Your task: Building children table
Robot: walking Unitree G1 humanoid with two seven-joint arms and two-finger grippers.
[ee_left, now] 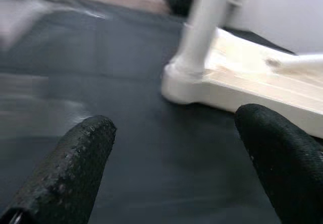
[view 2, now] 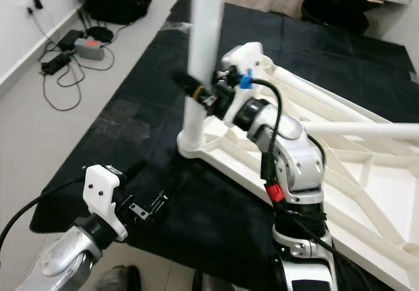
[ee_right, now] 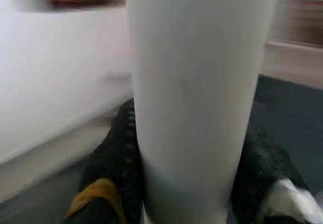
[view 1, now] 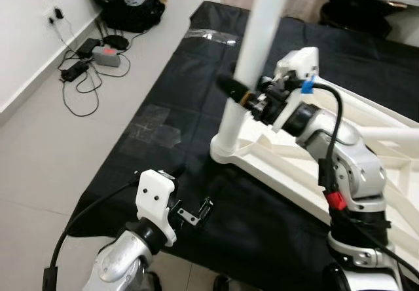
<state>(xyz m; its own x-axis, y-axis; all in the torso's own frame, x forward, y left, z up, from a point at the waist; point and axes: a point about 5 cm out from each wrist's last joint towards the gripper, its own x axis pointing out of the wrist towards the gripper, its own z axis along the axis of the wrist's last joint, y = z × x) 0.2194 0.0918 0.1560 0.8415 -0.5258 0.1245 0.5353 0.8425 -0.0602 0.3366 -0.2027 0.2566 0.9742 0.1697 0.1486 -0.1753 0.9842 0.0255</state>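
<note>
Clamped on the white table leg (view 1: 262, 35) partway up its length: the right gripper (view 1: 237, 88), one black finger to either side of the tube, as the right wrist view confirmed with the leg (ee_right: 199, 98) wedged between the fingers (ee_right: 113, 163). Stood upright, that leg, at the near corner of the upturned white table frame (view 1: 308, 166), its foot seated in the corner socket (view 1: 226, 148). Spread beneath the frame, a black cloth (view 1: 170, 94) over a table top (view 1: 39, 147). Held low and well short of the frame's near corner, over the cloth's near edge: the left gripper (view 1: 196, 212), fingers (ee_left: 75, 163) parted and gripping nothing. Beyond the frame's far-left side, by the wall, a tangle of cables and chargers (view 1: 91, 58). Likely in hand: seating or twisting the leg home. Risks as judged from here: cross-seating or binding if pushed off the socket's axis; slipping of the smooth tube through the fingers under twist; sliding or lifting of the light frame on the cloth, with nothing bracing it; toppling of the leg if released before fully seated.
</note>
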